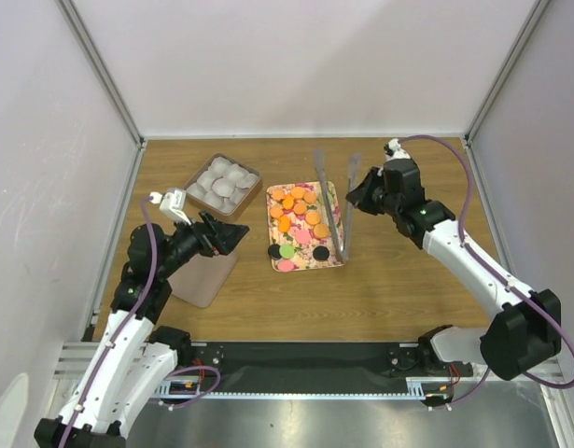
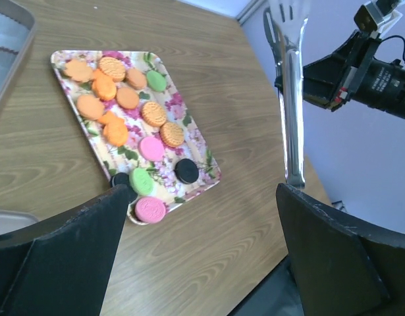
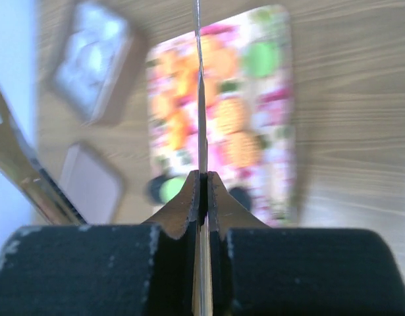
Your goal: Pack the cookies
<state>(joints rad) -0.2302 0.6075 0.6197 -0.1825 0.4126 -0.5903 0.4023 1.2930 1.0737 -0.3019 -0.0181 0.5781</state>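
Steel tongs (image 1: pixel 329 201) pinched in my right claw (image 1: pixel 355 194), hinge end near floral tray (image 2: pixel 182 108) 5 o'clock corner, tips pointing away from cookies (image 1: pixel 296 219). Left claw (image 1: pixel 238 233) spread wide, empty.

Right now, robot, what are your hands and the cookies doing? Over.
Left gripper open, empty. Right gripper shut on tongs. Cookies on floral tray. Nothing covering them.

The left gripper (image 1: pixel 241 239) hovers just left of the floral tray (image 1: pixel 310 267), with jaws spread wide. The right gripper (image 1: pixel 354 198), at the tray's right side, is pinched closed on the tongs (image 1: pixel 330 215), its arm stretched forward.
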